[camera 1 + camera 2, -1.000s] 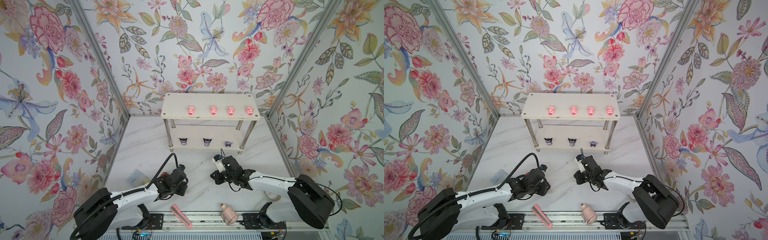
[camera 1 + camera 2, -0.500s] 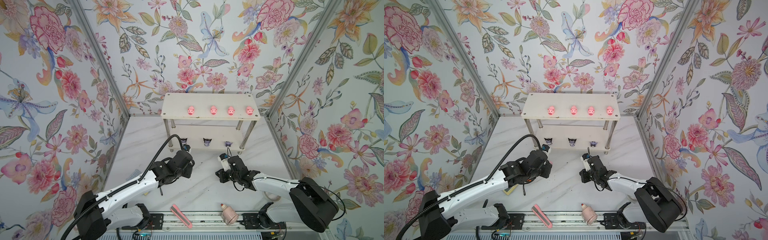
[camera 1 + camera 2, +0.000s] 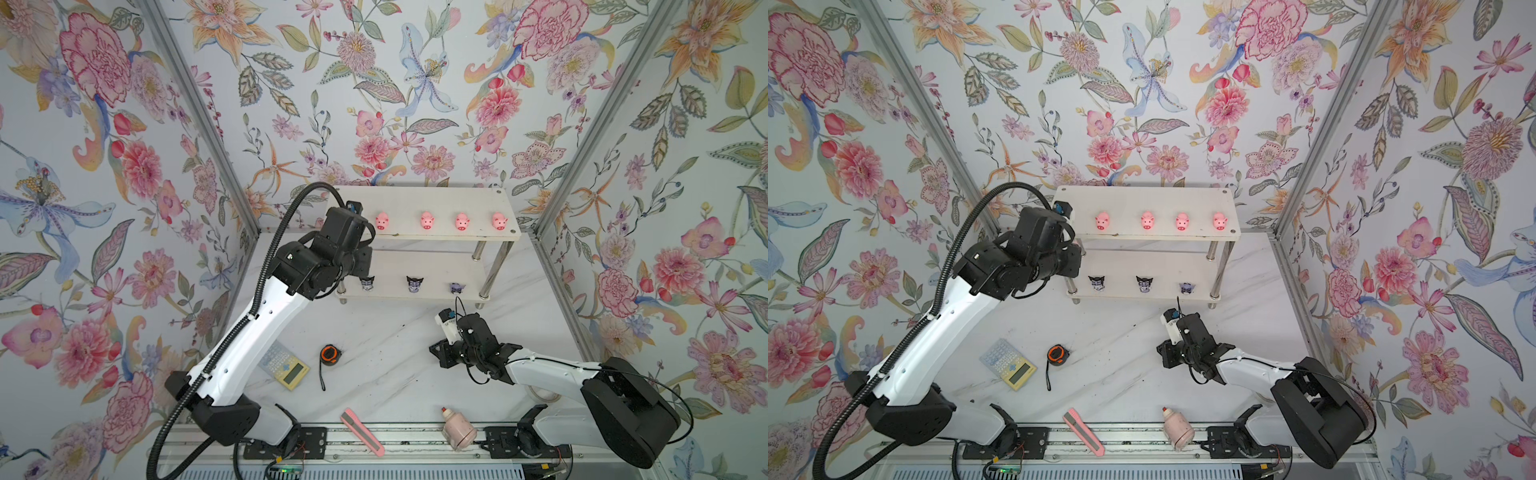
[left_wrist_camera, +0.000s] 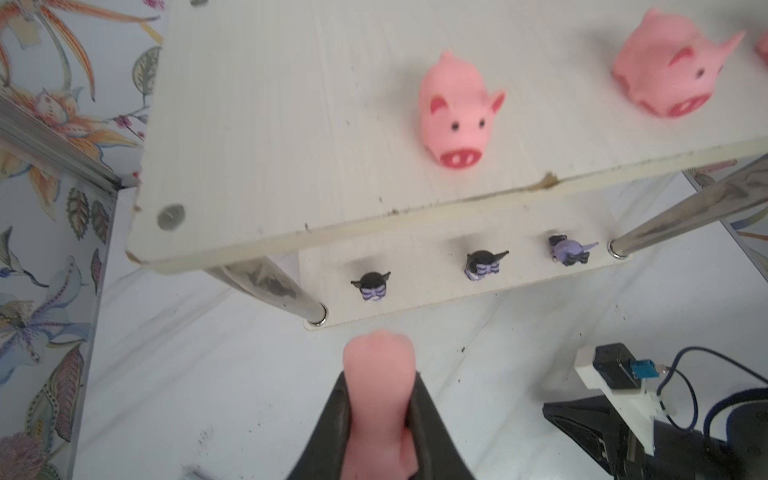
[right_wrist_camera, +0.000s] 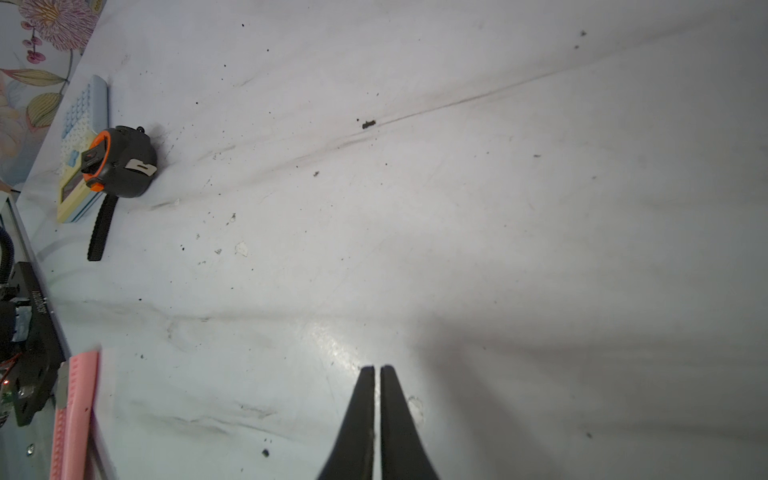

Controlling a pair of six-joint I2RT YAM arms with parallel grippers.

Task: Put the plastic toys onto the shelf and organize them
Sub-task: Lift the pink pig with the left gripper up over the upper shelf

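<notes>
The white two-tier shelf (image 3: 436, 199) stands at the back of the table. Several pink pigs (image 3: 427, 219) line its top board and three purple horned figurines (image 3: 414, 284) line the lower board. My left gripper (image 4: 379, 376) is shut on another pink pig (image 4: 380, 399) and held raised just in front of the shelf's left end (image 4: 257, 124). Both top views show only that arm's black wrist (image 3: 340, 245) by the shelf's left corner. Shut and empty, my right gripper (image 5: 377, 368) hangs low over the bare table, in front of the shelf's right half (image 3: 436, 355).
A calculator (image 3: 286, 365) and an orange-black tape measure (image 3: 330, 354) lie left of centre. A pink box cutter (image 3: 362, 432) and a pale pink bottle (image 3: 457, 428) lie at the front edge. Floral walls close in on both sides and behind the shelf.
My left gripper closed on the pig low at the table's front, then rose and travelled back to the shelf's left end. The right gripper shifted slightly to the right.
</notes>
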